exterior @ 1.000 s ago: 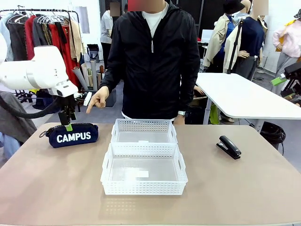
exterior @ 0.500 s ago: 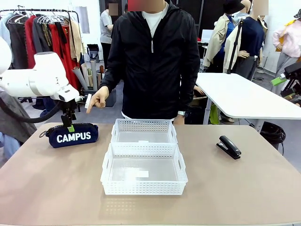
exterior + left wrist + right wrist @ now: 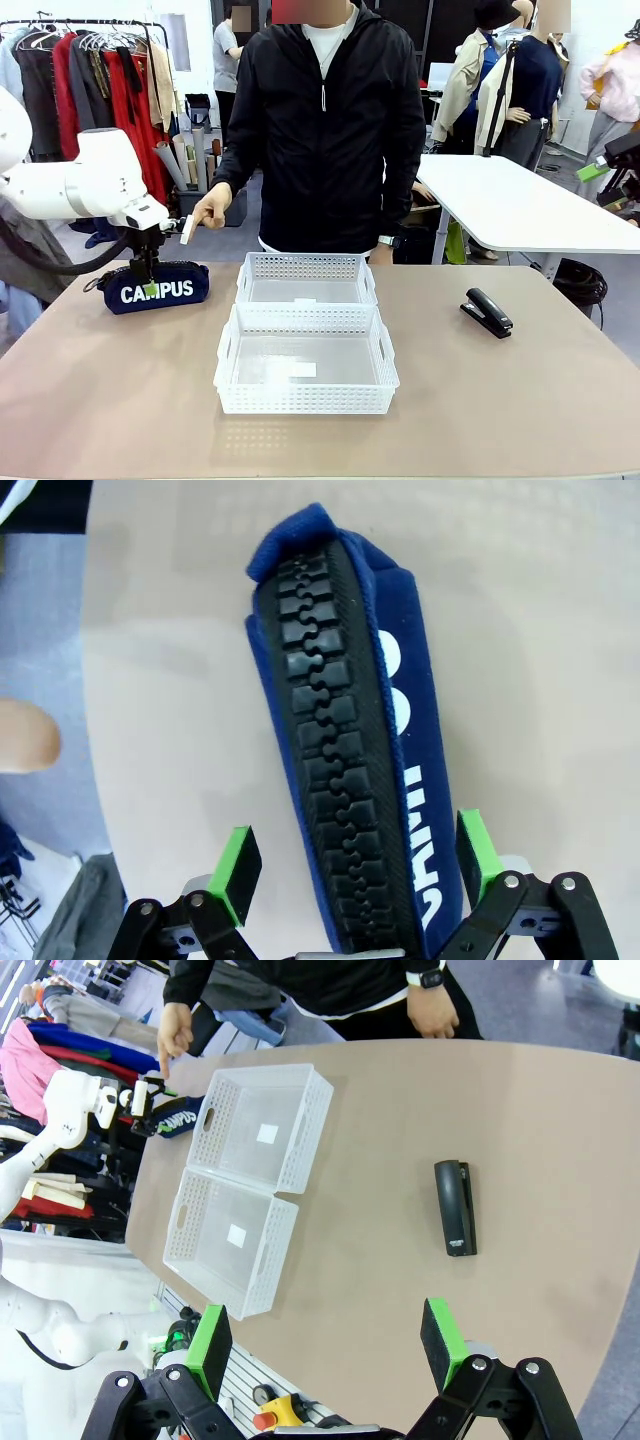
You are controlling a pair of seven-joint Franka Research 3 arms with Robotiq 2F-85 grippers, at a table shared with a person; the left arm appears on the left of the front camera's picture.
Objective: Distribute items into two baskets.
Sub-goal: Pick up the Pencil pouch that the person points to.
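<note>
Front view: the far basket [image 3: 305, 266] and near basket [image 3: 305, 398] at centre are empty, so I judge nothing distributed yet. My left tool [image 3: 149, 287] is down over the pouch [image 3: 182, 288] at middle left. The stapler [image 3: 487, 312] lies at middle right.

Left wrist view: the jaws are spread wide, straddling the pouch's zip without pinching it.

Right wrist view: my right tool [image 3: 325, 1345] is open and empty, high above the counter [image 3: 560, 1140]. Both items are left to place.

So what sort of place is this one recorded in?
Probably an open indoor workroom or lab set up for robot trials: a white robot arm works at a tan table, a rack of hung clothes stands behind, and another white table beyond.
</note>
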